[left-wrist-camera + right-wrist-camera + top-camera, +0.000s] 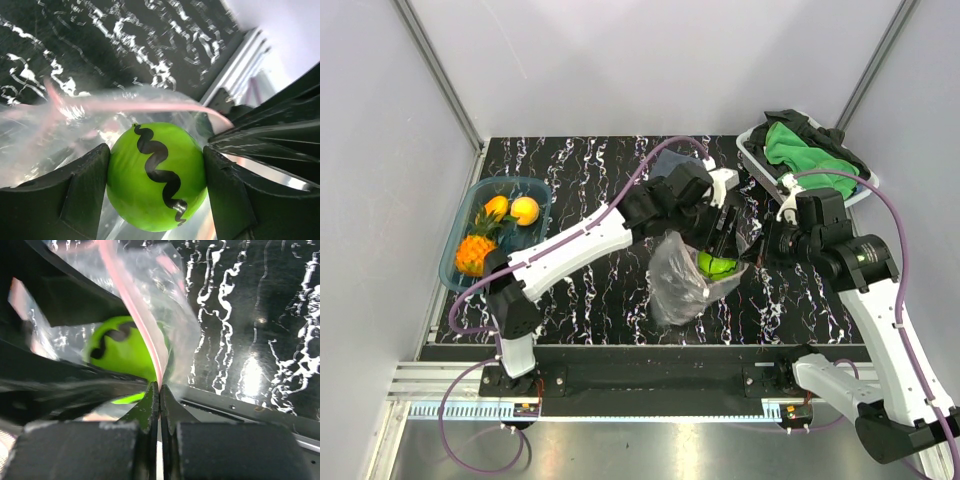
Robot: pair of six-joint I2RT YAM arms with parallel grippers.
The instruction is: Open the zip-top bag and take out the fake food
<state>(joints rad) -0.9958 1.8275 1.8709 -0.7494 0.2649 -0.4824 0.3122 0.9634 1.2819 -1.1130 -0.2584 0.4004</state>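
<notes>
The clear zip-top bag [672,283] hangs open at the table's middle, its pink zip strip [145,106] curving across the left wrist view. My left gripper [722,262] is shut on a green ball [156,176] with a black wavy stripe, at the bag's mouth. The ball also shows in the right wrist view [122,350]. My right gripper [159,387] is shut on the bag's pink rim [131,300], holding it up. Two orange-yellow pieces [512,209] and a spiky leafy piece [473,252] lie in the blue tub [528,184] at left.
A white basket [756,164] holding green cloths [803,150] and a dark cloth stands at the back right. The black marbled table [590,290] is walled by grey panels. A metal rail runs along the near edge [650,352].
</notes>
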